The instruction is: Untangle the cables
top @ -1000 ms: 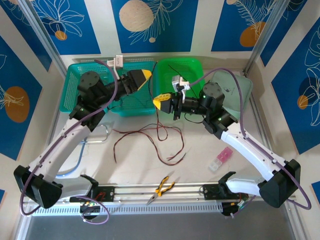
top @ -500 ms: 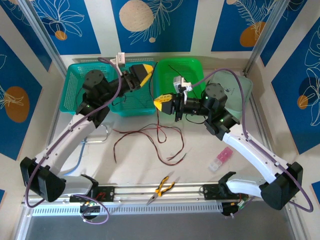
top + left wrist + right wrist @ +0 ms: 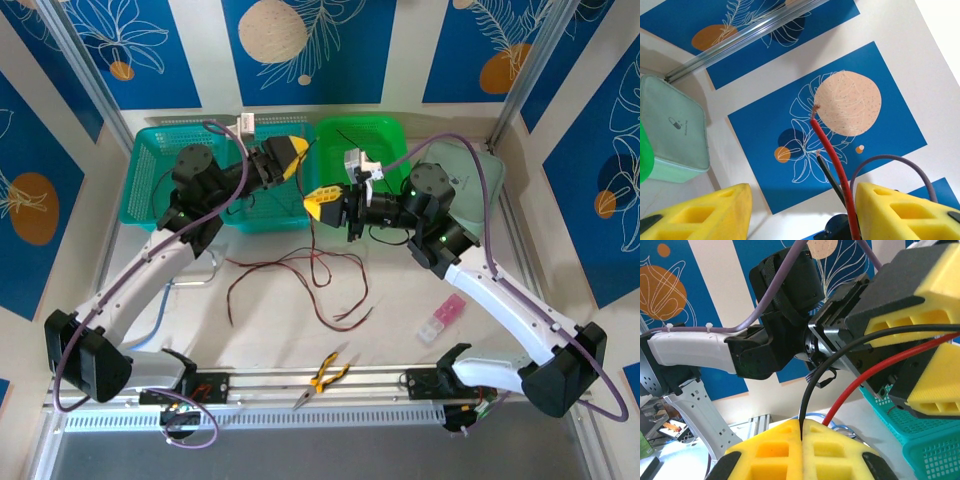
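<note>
The cables [image 3: 310, 268] lie in a loose red and dark tangle on the table's middle, with strands rising to both grippers. My right gripper [image 3: 318, 198] is shut on the black cable [image 3: 812, 375], which enters the seam of its yellow fingers [image 3: 840, 450]; the red cable [image 3: 860, 382] passes just beside them. My left gripper [image 3: 293, 153] hovers over the teal basket's right end with its jaws apart. In the left wrist view, the red cable [image 3: 832, 150] and black cable [image 3: 829, 175] stand up between its fingers [image 3: 900, 210], close to the right one.
A teal basket [image 3: 160, 170] and a green basket [image 3: 378, 135] stand at the back, with a mint case [image 3: 470, 170] to their right. Yellow-handled pliers [image 3: 325, 375] lie at the near edge, a pink pill box [image 3: 442, 318] at right, and a light-blue tube [image 3: 150, 320] at left.
The left arm has shifted back and to the right, carrying its gripper slightly farther over the basket, and its jaws have narrowed a little. The right gripper has risen a little and shifted slightly sideways.
</note>
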Controlling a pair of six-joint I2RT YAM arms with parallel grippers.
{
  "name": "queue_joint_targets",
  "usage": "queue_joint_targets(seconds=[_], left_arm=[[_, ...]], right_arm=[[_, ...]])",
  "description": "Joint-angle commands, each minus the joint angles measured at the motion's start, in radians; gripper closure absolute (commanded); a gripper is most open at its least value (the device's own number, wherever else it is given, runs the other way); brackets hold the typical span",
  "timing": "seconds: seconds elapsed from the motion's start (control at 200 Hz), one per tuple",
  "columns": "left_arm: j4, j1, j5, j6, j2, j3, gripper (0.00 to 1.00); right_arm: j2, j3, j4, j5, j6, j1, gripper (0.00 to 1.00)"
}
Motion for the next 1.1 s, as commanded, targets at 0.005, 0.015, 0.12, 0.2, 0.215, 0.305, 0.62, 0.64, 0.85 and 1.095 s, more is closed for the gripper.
queue_joint_targets(seconds=[0.005,0.015,0.12,0.2,0.215,0.305,0.62,0.64,0.85,1.095], left_arm=[[0.048,0.002,0.01,-0.006,-0.018,-0.006,0.37],[0.048,0.002,0.008,-0.006,-0.019,-0.007,0.36],[0.05,0.002,-0.001,-0.005,-0.02,-0.012,0.34],[0.056,0.002,-0.004,-0.009,-0.019,-0.015,0.34],[0.057,0.002,-0.004,-0.009,-0.018,-0.015,0.34],[0.057,0.002,-0.013,-0.011,-0.019,-0.023,0.33],[0.081,0.004,-0.026,-0.017,-0.009,-0.038,0.35],[0.08,0.004,-0.026,-0.016,-0.009,-0.038,0.37],[0.077,0.002,-0.022,-0.016,-0.017,-0.041,0.66],[0.005,0.004,-0.041,0.032,-0.047,-0.024,0.94]], right_arm=[[0.003,0.038,0.01,-0.016,-0.001,0.007,1.0],[0.003,0.038,0.01,-0.017,0.0,0.008,1.0],[-0.005,0.037,0.007,-0.013,-0.002,0.008,1.0],[-0.013,0.032,0.005,-0.008,-0.004,0.007,1.0],[-0.016,0.031,0.004,-0.007,-0.005,0.007,1.0],[-0.026,0.026,0.005,-0.001,-0.007,0.007,1.0],[-0.061,0.006,-0.015,0.012,-0.014,0.006,1.0],[-0.061,0.004,-0.015,0.014,-0.014,0.006,1.0],[-0.051,-0.002,-0.007,0.028,-0.011,0.0,1.0],[-0.052,-0.011,0.0,0.064,-0.016,-0.005,1.0]])
